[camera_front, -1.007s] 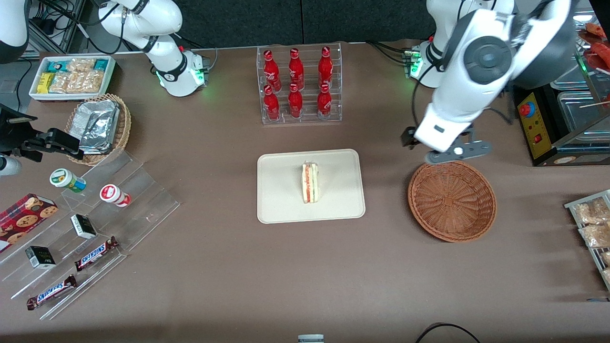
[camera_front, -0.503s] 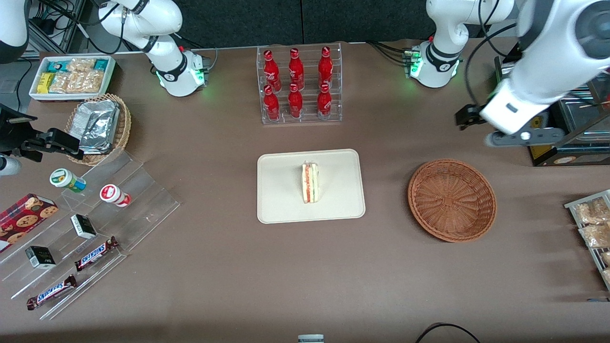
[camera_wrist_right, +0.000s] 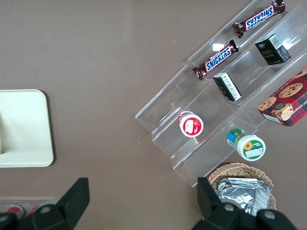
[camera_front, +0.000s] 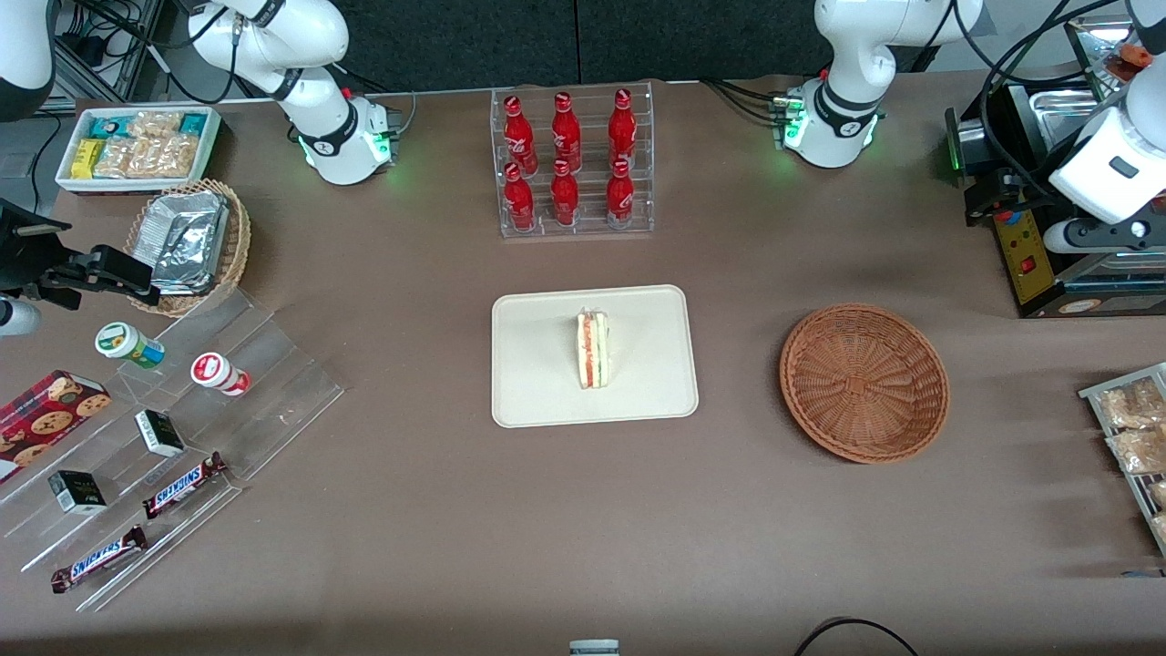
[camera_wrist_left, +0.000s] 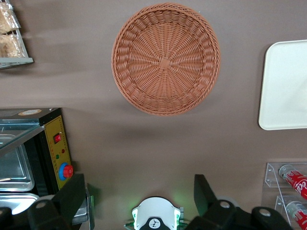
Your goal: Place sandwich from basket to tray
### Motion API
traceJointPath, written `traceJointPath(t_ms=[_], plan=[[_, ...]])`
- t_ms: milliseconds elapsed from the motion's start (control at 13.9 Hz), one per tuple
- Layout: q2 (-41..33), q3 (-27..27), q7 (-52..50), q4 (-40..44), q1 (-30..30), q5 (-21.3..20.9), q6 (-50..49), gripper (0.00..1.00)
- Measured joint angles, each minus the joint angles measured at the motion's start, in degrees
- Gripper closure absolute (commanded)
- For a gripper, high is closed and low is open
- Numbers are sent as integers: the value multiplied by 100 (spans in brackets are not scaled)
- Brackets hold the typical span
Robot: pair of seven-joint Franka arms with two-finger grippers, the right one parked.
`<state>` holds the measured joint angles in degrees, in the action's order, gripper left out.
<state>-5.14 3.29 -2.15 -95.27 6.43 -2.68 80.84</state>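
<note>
A: Where does the sandwich (camera_front: 593, 350) sit?

B: On the tray (camera_front: 547, 401), at the middle of the front view. It stands on the cream surface near the tray's centre, its long axis running from the bottle rack (camera_front: 573, 164) toward the camera, the red and green filling edge facing up.

A: And the basket (camera_front: 864, 383)?

B: Right of centre in that frame, well apart from the tray, and nothing lies in it. The wrist camera looks straight down into the basket (camera_wrist_left: 166, 58) and shows only bare weave.

A: The gripper?

B: The gripper (camera_wrist_left: 139, 196) is high at the upper right edge of the front view, over the black toaster oven (camera_front: 1025, 246) at the working arm's end of the table. Its two fingers (camera_wrist_left: 72, 194) stand spread wide with nothing between them.

A: So what does a next move turn on?

B: Judging by how things lie, the placing looks done. From the gripper, the basket lies nearer the camera and toward the table's middle; the tray with the sandwich lies farther that way again, with the basket between. Only a corner of the tray (camera_wrist_left: 288, 86) shows in the wrist camera, and the sandwich is out of its view. The working arm seems to have nothing left to fetch.

A: Other containers?

B: A tan wicker basket (camera_front: 228, 264) holding foil packs (camera_front: 187, 239), and a white bin (camera_front: 68, 178) of snack packets, both at upper left.
</note>
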Motion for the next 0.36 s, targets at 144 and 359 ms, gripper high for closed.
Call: traceJointPath(t_ms=[144,359], plan=[[1,-167,75,24,-289,0,0,0],[4,-309,279,47,-452,1,2,0]])
